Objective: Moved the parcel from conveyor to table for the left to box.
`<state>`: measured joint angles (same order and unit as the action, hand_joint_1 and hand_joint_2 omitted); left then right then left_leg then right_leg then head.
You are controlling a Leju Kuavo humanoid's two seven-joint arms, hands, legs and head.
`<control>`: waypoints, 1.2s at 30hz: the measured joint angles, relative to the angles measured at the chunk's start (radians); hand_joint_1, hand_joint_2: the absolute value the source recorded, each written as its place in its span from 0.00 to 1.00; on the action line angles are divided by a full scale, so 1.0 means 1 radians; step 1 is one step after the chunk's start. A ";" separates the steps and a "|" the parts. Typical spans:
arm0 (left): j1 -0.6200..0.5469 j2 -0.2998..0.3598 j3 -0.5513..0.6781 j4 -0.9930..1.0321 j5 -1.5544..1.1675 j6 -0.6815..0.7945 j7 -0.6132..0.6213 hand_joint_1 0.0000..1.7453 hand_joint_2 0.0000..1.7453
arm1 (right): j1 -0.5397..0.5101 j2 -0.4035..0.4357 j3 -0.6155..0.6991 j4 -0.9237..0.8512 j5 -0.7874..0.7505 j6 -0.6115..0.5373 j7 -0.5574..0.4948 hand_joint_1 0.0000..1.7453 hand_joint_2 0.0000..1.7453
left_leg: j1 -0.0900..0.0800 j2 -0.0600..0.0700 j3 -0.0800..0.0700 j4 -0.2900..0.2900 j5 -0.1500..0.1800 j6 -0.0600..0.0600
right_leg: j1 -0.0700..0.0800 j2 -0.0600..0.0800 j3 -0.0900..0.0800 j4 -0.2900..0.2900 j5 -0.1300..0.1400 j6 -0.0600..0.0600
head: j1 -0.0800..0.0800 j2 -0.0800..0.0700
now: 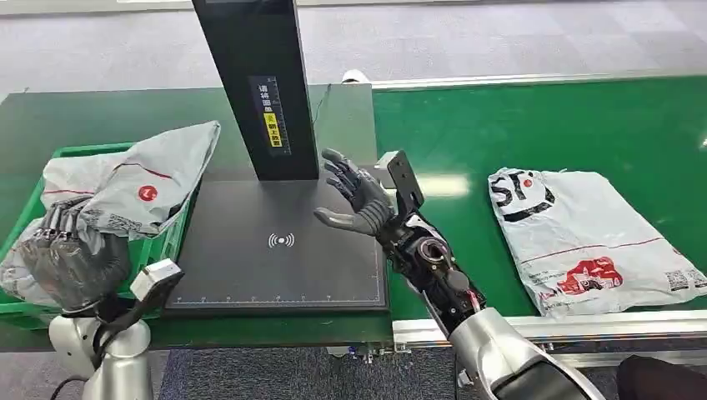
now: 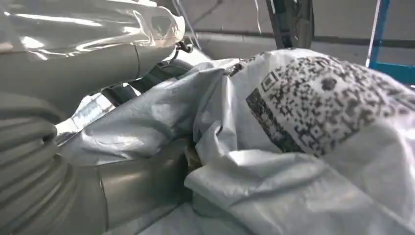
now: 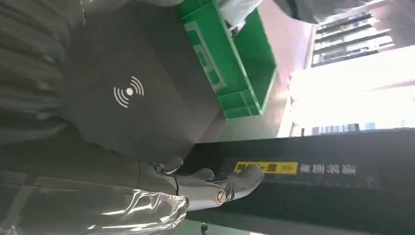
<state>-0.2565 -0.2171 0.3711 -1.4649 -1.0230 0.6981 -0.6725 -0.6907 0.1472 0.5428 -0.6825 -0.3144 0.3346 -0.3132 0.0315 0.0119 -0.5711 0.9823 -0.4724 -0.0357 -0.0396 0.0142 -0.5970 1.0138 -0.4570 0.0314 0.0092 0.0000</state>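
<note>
Right hand (image 1: 360, 202) open, empty, over scanner pad (image 1: 279, 275); left hand (image 1: 71, 258) gripping grey parcel (image 1: 142, 179) in green crate (image 1: 171, 242). Best released low, flat inside crate.

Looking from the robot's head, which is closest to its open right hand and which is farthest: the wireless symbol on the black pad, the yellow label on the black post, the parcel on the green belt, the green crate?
From the right hand:
1. Wireless symbol, on the pad just left of it.
2. Yellow label, on the post behind and left; close to the first.
3. Parcel on the belt, off to its right.
4. Green crate, across the pad, far left.
</note>
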 measured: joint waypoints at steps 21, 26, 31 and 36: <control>-0.218 0.289 0.079 0.692 -0.436 0.001 0.613 1.00 1.00 | -0.007 -0.044 0.157 -0.033 0.112 -0.127 -0.004 0.00 1.00 | 0.000 -0.005 0.006 -0.001 0.001 -0.001 | 0.000 -0.004 0.007 0.000 -0.001 -0.001 | 0.000 0.000; -0.237 0.303 0.070 0.729 -0.386 0.001 0.568 0.97 1.00 | -0.006 -0.052 0.164 -0.040 0.114 -0.120 -0.004 0.00 1.00 | 0.000 -0.005 0.007 -0.001 0.006 -0.003 | 0.000 -0.004 0.007 0.001 0.002 -0.003 | 0.000 0.000; -0.259 0.314 0.065 0.756 -0.431 0.001 0.636 0.94 1.00 | -0.007 -0.056 0.176 -0.046 0.124 -0.104 -0.003 0.00 1.00 | 0.001 -0.005 0.006 -0.001 0.008 -0.003 | 0.001 -0.004 0.007 0.001 0.004 -0.003 | 0.000 0.000; -0.280 0.325 0.060 0.768 -0.403 0.001 0.650 0.00 1.00 | -0.009 -0.056 0.188 -0.046 0.131 -0.102 0.000 0.00 1.00 | 0.001 -0.004 0.005 -0.001 0.008 -0.003 | 0.001 -0.003 0.005 0.001 0.005 -0.003 | 0.000 0.000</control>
<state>-0.5363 0.1083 0.4314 -0.6973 -1.4263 0.6989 -0.0221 -0.7002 0.0908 0.7309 -0.7286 -0.1835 0.2331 -0.3136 0.0321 0.0081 -0.5660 0.9812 -0.4645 -0.0385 -0.0389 0.0110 -0.5924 1.0150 -0.4523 0.0283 0.0092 0.0000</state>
